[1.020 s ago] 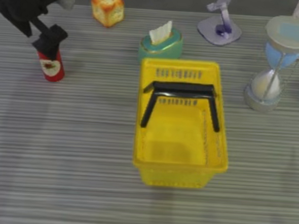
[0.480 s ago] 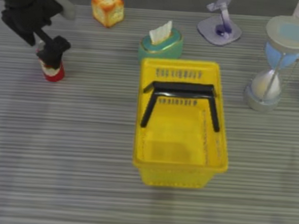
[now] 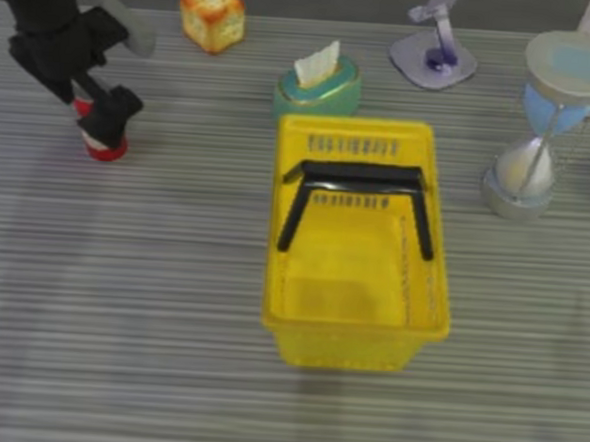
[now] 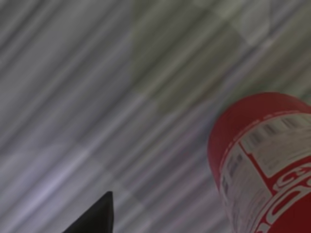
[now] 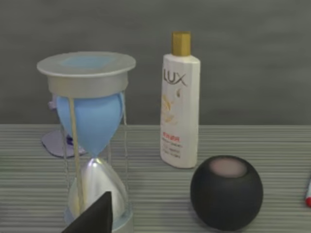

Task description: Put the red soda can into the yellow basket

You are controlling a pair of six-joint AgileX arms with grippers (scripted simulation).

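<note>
— Yellow plastic, perforated sides, black folding handles: the big rectangular yellow basket (image 3: 356, 285) sits mid-table with nothing inside it.

— And the can?

— The small red soda can (image 3: 103, 145) stands upright at the table's left, well apart from the basket. Red wall, white label with red lettering up close (image 4: 267, 165). Only its base shows from above, under the left gripper (image 3: 109, 119).

— Different from a second ago?

— The left gripper has come down over the can; earlier the white oval label was plain to see. I cannot tell whether the fingers are closed on it.

— The right arm?

— Off at the right, near a blue hourglass (image 5: 92, 131).
</note>
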